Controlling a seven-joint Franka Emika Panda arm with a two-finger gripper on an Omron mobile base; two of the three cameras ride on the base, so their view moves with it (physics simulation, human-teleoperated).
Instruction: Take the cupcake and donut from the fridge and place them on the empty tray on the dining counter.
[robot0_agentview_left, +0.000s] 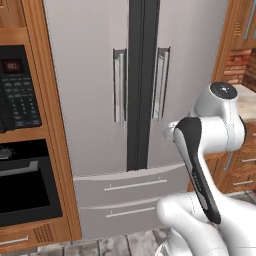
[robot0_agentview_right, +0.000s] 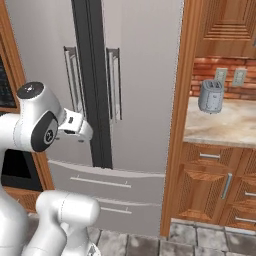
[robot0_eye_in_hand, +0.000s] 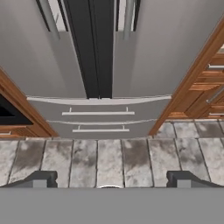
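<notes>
I'm looking into a home kitchen: a stainless French-door fridge (robot0_agentview_left: 100, 100) set between wooden cabinets (robot0_agentview_right: 215, 185), a built-in oven (robot0_agentview_left: 22, 182) (microwave (robot0_agentview_left: 17, 90) above), a toaster (robot0_agentview_right: 211, 96) against brick backsplash, stone-tiled floor (robot0_eye_in_hand: 109, 159).

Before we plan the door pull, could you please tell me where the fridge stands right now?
The fridge stands closed straight ahead of the robot, with the black wall oven in wooden cabinetry at its left and the counter with a toaster at its right.
</notes>
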